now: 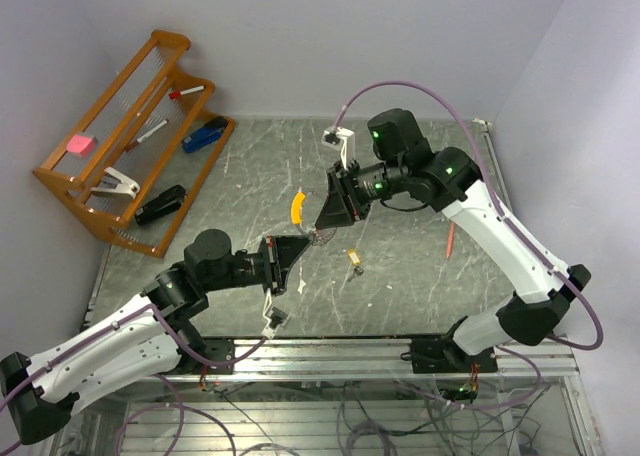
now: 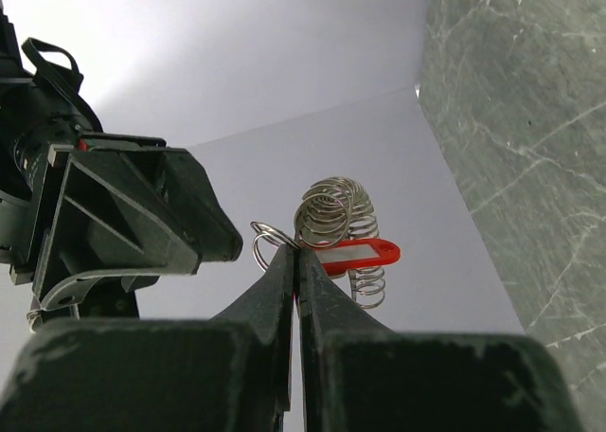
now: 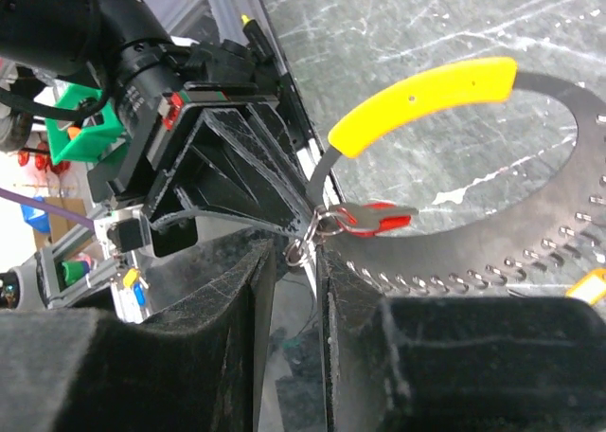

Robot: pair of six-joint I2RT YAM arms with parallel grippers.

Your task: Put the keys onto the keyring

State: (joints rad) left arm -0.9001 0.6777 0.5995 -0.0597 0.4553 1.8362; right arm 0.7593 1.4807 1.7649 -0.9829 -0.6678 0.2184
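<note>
Mid-frame, the left gripper [image 2: 296, 258] is clamped on the keyring [image 3: 431, 96], with the red-headed key [image 3: 376, 220] at its tips; the right gripper [image 3: 295, 266] has its jaws narrowly apart just beside; the brass key [image 1: 354, 259] lies on the table [image 1: 420, 276], right of centre

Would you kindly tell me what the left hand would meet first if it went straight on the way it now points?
The left hand, shut on the red-headed key, would most likely meet the coiled keyring just past its tips; the depth between them is hard to judge.
</note>
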